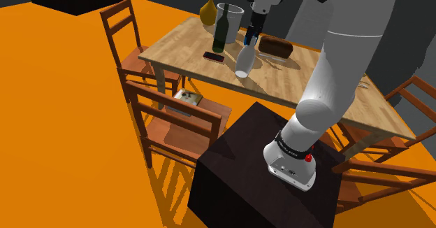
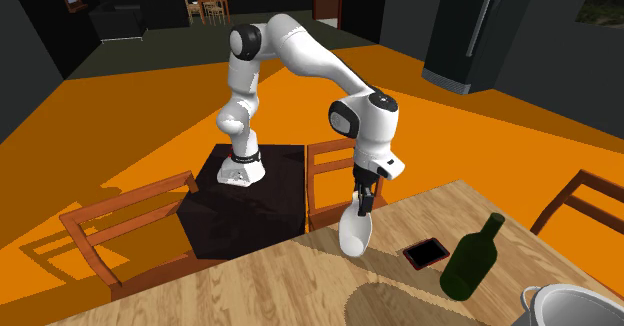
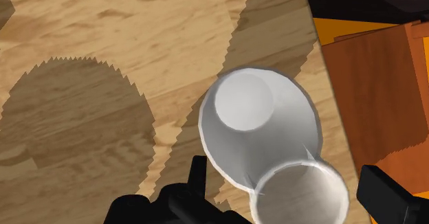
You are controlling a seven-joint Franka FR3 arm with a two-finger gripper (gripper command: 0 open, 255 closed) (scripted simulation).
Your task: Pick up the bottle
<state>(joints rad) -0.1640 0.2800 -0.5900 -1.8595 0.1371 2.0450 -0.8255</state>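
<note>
The fingers [image 3: 199, 188] are spread either side of the neck of the white bottle [image 1: 243, 60], not clamping it, over the table [image 1: 182, 45].

From behind the black stand [image 1: 237, 157], high, looking down over the wooden table [image 1: 182, 45]. From the table's far side, low and near, facing back at the arm [image 2: 300, 59]. From the wrist, close above the white bottle [image 3: 254, 119]. Shared throughout: white bottle and wooden table.
</note>
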